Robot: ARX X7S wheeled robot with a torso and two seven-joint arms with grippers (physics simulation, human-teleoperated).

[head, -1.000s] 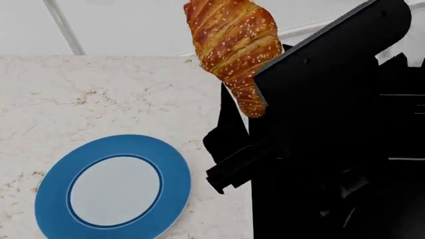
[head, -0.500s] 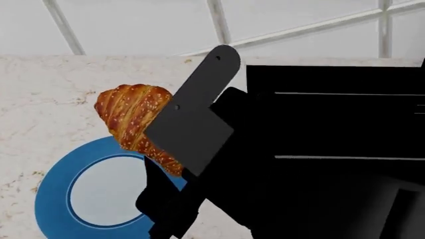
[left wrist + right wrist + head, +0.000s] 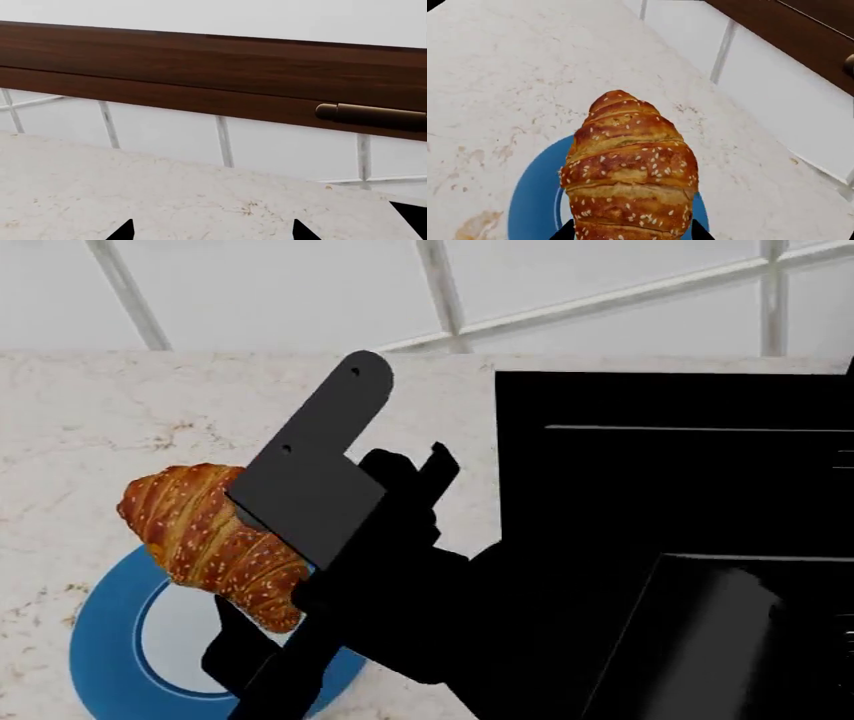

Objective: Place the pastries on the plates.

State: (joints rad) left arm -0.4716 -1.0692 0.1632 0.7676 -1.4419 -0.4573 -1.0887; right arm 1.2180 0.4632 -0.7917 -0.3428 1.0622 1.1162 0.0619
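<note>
Golden-brown and ridged, one croissant speckled with sesame seeds fills the near part of the right wrist view, pinched at its near end between the two dark fingertips of the right end effector, which is closed on it. In the head view the croissant hangs over the upper left rim of one plate, a round plate with a wide blue rim and a pale white centre; whether the pastry touches the plate cannot be told. The right arm and its flat grey plate cover the plate's right side and the lower part of the right half of that view.

The plate sits near the front of the pale, brown-veined stone surface. To the left of the plate and behind it the stone is bare as far as the back edge, which meets a wall of white tiles with grey joints.

From the left wrist, only two dark tips of the left end effector show, standing apart with bare stone between them and holding nothing. Beyond the back edge of the surface come the white tiles, then a dark wooden cabinet front with one bronze bar handle.

No writing or label shows on anything. One pastry and one plate are in sight.
</note>
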